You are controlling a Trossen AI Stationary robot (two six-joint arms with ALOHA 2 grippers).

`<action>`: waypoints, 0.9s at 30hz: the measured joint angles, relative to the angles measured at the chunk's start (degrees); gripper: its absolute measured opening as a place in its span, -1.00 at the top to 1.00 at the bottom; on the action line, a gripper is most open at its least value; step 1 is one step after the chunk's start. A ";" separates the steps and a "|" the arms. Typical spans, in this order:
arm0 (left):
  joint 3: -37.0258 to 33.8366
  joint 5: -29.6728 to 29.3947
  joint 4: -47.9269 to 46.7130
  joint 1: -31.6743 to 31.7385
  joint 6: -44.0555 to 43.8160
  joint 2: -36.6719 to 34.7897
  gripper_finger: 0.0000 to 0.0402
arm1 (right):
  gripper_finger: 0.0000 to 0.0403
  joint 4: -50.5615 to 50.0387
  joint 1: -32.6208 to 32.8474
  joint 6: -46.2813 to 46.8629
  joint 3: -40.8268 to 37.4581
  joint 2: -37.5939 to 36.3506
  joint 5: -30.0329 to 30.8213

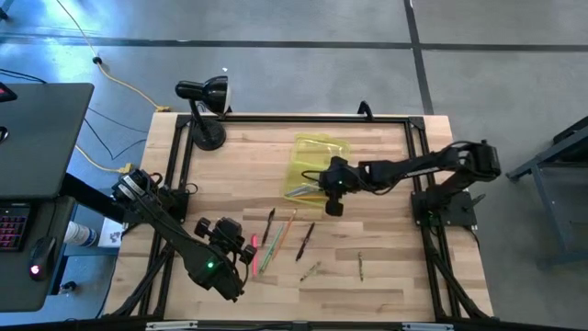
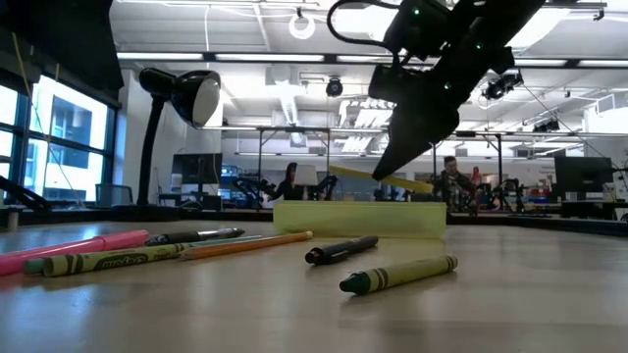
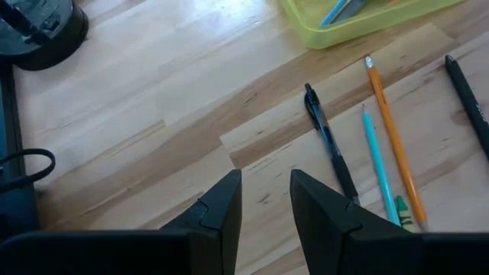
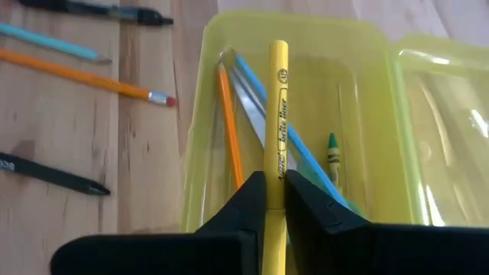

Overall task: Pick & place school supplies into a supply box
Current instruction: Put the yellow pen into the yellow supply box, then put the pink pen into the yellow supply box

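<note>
The supply box lies open on the table's far middle, with a translucent yellow-green tray and its lid beside it. In the right wrist view the box holds an orange pencil, a blue pen and a green crayon. My right gripper hovers over the box's near end, shut on a yellow pen. My left gripper is open above the table's near left, beside a pink marker. A black pen, a teal pencil, an orange pencil and a black marker lie flat on the wood. My right gripper pinches the yellow pen's barrel between its two fingers. The fingers slant down from above, from the table's right. The pen is lifted clear above the tray, lying slightly tilted, its free end pointing over the tray.
A black desk lamp stands at the table's far left corner. More supplies lie near the middle: a crayon and a short piece. In the low view a dark green crayon and the black marker lie before the box.
</note>
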 joint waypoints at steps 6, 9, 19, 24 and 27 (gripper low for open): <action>0.00 -0.04 0.13 0.00 0.01 0.00 0.29 | 0.73 -0.20 -0.01 1.29 0.00 3.00 3.36; 0.00 0.19 0.14 0.00 0.00 0.00 0.29 | 0.62 -0.26 0.01 1.12 0.00 4.03 3.06; 0.00 0.54 0.12 0.00 0.00 0.00 0.29 | 0.39 2.06 0.01 2.17 0.02 2.29 7.65; 0.00 4.68 1.75 -0.02 0.01 0.00 0.29 | 0.39 3.23 0.03 3.64 0.02 -1.16 7.38; 0.00 8.51 3.83 -0.02 0.00 0.00 0.29 | 0.39 3.31 0.03 5.07 0.02 -3.87 6.52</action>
